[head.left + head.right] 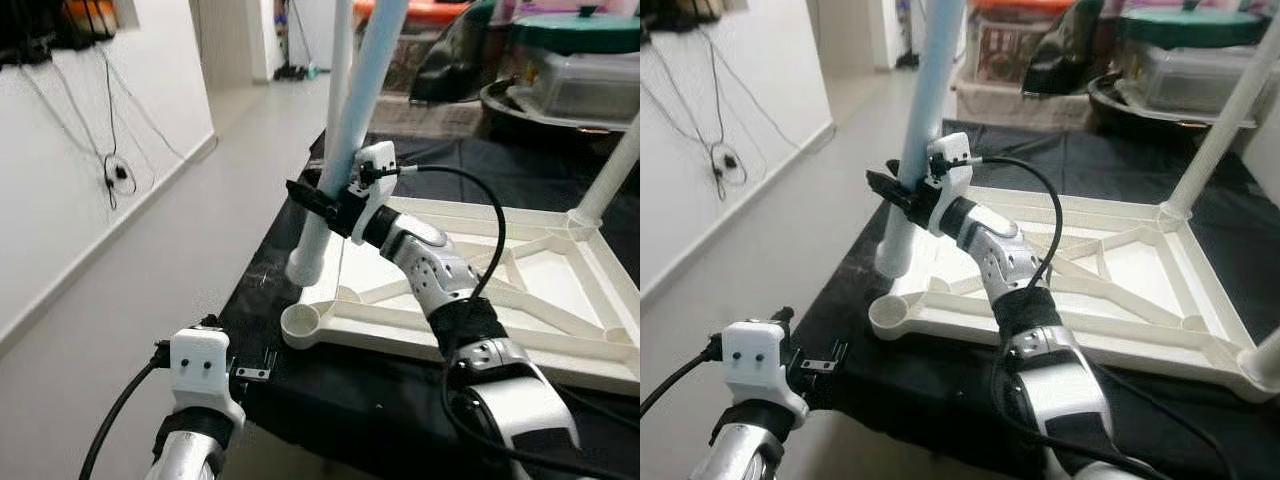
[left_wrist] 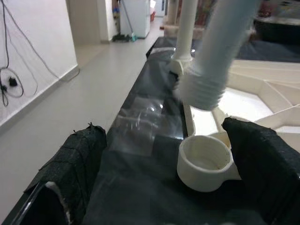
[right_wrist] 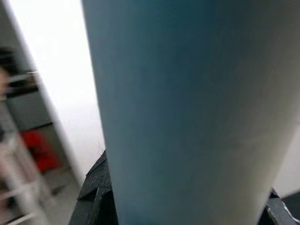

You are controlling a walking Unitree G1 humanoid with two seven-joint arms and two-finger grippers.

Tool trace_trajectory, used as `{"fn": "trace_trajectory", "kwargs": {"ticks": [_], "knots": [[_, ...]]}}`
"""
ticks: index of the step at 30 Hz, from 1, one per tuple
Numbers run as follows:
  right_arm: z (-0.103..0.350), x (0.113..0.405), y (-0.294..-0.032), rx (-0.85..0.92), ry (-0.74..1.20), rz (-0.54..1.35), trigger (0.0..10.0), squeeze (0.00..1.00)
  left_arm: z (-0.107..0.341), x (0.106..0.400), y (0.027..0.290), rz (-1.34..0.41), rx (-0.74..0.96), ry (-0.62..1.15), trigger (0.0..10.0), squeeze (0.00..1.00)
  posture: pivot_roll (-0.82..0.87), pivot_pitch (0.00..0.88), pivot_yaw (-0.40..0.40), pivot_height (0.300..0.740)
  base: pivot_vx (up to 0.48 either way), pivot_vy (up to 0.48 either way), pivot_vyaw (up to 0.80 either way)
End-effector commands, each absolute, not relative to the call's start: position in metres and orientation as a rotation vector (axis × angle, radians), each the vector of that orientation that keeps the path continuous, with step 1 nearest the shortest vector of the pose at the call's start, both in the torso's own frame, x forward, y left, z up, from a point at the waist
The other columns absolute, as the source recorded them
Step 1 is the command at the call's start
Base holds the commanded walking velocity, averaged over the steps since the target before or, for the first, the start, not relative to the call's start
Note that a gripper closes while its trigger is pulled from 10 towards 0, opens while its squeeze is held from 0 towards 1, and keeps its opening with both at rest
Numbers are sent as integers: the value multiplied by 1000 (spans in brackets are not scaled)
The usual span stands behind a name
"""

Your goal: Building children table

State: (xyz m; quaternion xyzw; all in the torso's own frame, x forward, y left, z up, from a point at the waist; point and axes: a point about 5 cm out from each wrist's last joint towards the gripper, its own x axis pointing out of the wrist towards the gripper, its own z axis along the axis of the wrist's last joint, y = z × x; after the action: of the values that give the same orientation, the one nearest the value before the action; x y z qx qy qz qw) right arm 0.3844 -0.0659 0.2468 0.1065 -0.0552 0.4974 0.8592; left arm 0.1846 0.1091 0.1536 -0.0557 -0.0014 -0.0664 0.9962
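A white children's table top (image 1: 520, 290) lies upside down on a black-covered surface (image 1: 350, 390). My right gripper (image 1: 312, 197) is shut on a pale blue-white table leg (image 1: 350, 120), which it holds tilted. The leg's threaded lower end (image 2: 201, 93) hangs just above and beyond the empty round corner socket (image 1: 299, 322). My left gripper (image 2: 168, 173) is open and low at the surface's near-left edge, its fingers (image 2: 262, 159) spread just short of that socket without touching it. Another leg (image 1: 615, 170) stands fitted in the far right corner, and one more (image 1: 340, 60) stands behind the held leg.
The black surface's left edge drops to a bare grey floor (image 1: 150, 270). A white wall with hanging cables (image 1: 115, 170) runs along the left. Storage boxes and a lidded tub (image 1: 580, 70) crowd the back right.
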Motion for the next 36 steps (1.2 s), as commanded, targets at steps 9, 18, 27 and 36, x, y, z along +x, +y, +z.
{"fn": "trace_trajectory", "kwargs": {"ticks": [9, 18, 27, 36], "knots": [[273, 372, -53, 189, -186, 1499, 10000, 0, 155, 162, 103, -150, -141, 48, 10000, 0, 139, 212, -20, 740, 0, 0, 0], [270, 368, -53, 81, -189, 1638, 10000, 0, 158, 151, 97, -186, -145, 62, 10000, 0, 154, 234, -30, 740, 0, 0, 0], [257, 367, -58, -27, -160, 1669, 10000, 0, 158, 146, 95, -194, -148, 77, 10000, 0, 155, 228, -29, 740, 0, 0, 0], [258, 367, -66, -38, -160, 1692, 10000, 0, 158, 146, 95, -196, -146, 79, 10000, 0, 156, 220, -30, 740, 0, 0, 0]]}}
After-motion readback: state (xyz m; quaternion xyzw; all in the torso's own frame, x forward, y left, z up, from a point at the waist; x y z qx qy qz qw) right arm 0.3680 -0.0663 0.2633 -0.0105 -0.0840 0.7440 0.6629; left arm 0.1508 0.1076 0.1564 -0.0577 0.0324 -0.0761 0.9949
